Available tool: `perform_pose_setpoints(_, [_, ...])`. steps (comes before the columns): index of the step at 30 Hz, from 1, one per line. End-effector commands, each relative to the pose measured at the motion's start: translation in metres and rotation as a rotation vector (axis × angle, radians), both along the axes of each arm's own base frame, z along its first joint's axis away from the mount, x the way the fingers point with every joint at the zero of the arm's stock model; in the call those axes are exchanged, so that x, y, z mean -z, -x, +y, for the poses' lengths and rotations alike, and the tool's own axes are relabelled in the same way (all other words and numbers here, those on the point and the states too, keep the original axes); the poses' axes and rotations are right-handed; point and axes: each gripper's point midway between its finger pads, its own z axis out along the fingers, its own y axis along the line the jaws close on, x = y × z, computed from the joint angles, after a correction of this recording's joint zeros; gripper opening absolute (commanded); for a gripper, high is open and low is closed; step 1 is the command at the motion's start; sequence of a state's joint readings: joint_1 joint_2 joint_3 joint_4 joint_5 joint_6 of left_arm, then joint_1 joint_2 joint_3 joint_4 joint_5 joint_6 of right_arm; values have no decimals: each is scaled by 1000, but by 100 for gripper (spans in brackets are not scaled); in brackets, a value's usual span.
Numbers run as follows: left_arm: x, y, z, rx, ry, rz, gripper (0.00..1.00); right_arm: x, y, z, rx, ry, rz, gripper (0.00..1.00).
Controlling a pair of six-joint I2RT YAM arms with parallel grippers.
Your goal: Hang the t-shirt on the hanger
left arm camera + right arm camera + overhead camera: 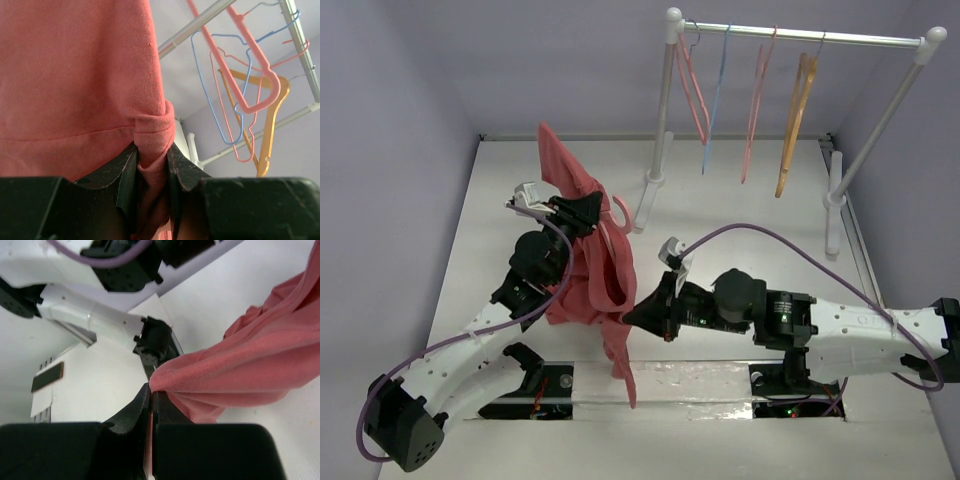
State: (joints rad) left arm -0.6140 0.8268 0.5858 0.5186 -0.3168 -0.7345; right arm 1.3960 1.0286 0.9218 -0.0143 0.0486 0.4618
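T-shirt (588, 275) held by both grippers, hanger hook showing at its far edge

Nearest me, at the front edge of the table (760, 190), I see the two arm bases. The right arm reaches leftward across the front strip. The right gripper (638, 312) has its jaws pressed together on a thin fold of the salmon-red cloth. In the right wrist view the fabric leaves the fingertips (145, 397) and runs up and to the right in taut folds. Below that grip, a loose tail of the shirt trails toward the near edge, between the two bases.

The bulk of the t-shirt hangs bunched at mid-table, between the two grippers. Farther back, the left gripper (575, 212) has its jaws narrowly parted and pinching a rolled hem. The left wrist view shows this fold wedged between the two pads (127, 172). A pointed flap of cloth rises beyond this gripper toward the back wall.

The thick pink hanger (626, 212) shows its curved hook and a pale strip of its body, just right of the left gripper and against the shirt. I cannot tell how much of its body lies inside the cloth.

Farthest back stands the white rack (800, 35). Another thick pink hanger, a thin pink wire hanger (692, 90), a blue wire hanger (717, 95) and an orange-tan hanger (795, 120) hang from it.
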Motion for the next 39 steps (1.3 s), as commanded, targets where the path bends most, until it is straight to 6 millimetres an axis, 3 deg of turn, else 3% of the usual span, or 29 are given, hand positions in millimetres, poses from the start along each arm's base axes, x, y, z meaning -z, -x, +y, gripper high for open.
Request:
perform_pose_setpoints(1, [-39, 12, 2, 35, 130, -102, 0, -28, -12, 2, 72, -75, -23, 0])
perform_pose_setpoints(3, [-38, 16, 0, 58, 146, -74, 0, 18, -25, 4, 152, 54, 8, 0])
perform_pose_setpoints(4, [-39, 18, -1, 74, 169, -62, 0, 55, -28, 13, 171, 159, 46, 0])
perform_pose_setpoints(6, [-36, 23, -1, 86, 178, -36, 0, 96, -30, 12, 204, 296, 84, 0])
perform_pose_setpoints(7, [-35, 26, -2, 101, 192, -24, 0, 114, -30, 13, 217, 332, 114, 0])
perform_pose_setpoints(10, [-26, 32, -7, 140, 187, 19, 0, 133, -31, 8, 244, 345, 145, 1])
perform_pose_setpoints(11, [-21, 33, -8, 152, 190, 41, 0, 128, -28, 7, 241, 328, 147, 6])
perform_pose_setpoints(12, [-16, 35, -10, 162, 188, 55, 0, 128, -28, 4, 244, 324, 147, 21])
perform_pose_setpoints(15, [-2, 40, -13, 189, 190, 91, 0, 111, -29, -4, 266, 298, 131, 45])
perform_pose_setpoints(22, [22, 41, -9, 170, 181, 136, 0, 59, -33, -20, 265, 210, 54, 66])
perform_pose_setpoints(26, [26, 42, -9, 171, 181, 146, 0, 10, -49, -21, 319, 122, -40, 77])
perform_pose_setpoints(31, [31, 42, -11, 179, 172, 156, 0, -49, -71, -12, 413, -16, -166, 83])
perform_pose_setpoints(34, [32, 43, -12, 186, 171, 160, 0, -61, -90, -1, 496, 16, -244, 85])
perform_pose_setpoints(36, [33, 44, -12, 189, 169, 164, 0, -54, -101, 13, 545, 62, -267, 83])
perform_pose_setpoints(37, [33, 44, -13, 190, 169, 166, 0, -66, -107, 16, 563, 48, -274, 81])
perform_pose_setpoints(38, [32, 44, -13, 194, 170, 164, 0, -66, -111, 18, 585, 65, -291, 79])
perform_pose_setpoints(39, [33, 45, -13, 195, 168, 166, 0, -65, -116, 27, 607, 61, -296, 71])
